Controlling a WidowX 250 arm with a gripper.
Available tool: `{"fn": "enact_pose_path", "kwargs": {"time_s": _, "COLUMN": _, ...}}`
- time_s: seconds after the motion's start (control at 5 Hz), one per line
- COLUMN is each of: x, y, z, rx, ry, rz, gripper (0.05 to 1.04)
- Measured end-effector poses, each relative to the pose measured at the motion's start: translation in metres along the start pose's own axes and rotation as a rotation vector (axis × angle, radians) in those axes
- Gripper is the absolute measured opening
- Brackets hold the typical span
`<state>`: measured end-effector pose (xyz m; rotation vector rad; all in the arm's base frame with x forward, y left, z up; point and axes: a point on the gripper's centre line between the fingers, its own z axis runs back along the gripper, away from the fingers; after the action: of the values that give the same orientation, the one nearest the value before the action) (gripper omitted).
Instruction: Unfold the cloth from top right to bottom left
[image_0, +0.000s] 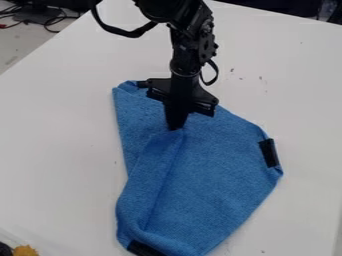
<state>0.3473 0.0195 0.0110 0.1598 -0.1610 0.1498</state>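
The blue cloth (207, 175) lies partly folded on the white table, with a raised fold running from its middle down to the lower left. Dark patches mark its right edge and its bottom edge. Over the upper middle of the cloth hangs the black gripper (176, 126), pointing down. Its fingers are together at the top end of the fold, shut on a pinch of the fabric. Part of the cloth's upper edge is hidden behind the gripper.
The white table (60, 150) extends around the cloth on all sides. A yellow object (25, 250) sits at the bottom left corner beside something dark. Cables (50, 20) lie beyond the table at the top left. Small specks dot the tabletop right of the arm.
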Motion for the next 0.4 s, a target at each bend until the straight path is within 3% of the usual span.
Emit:
{"fn": "enact_pose_path", "kwargs": {"time_s": 0.2, "x": -0.003, "y": 0.003, "z": 0.004, "rx": 0.013, "ry": -0.008, "rz": 0.006, "gripper": 0.062}}
{"fn": "enact_pose_path", "kwargs": {"time_s": 0.4, "x": 0.001, "y": 0.016, "z": 0.035, "rx": 0.044, "ry": -0.076, "rz": 0.033, "gripper": 0.061}}
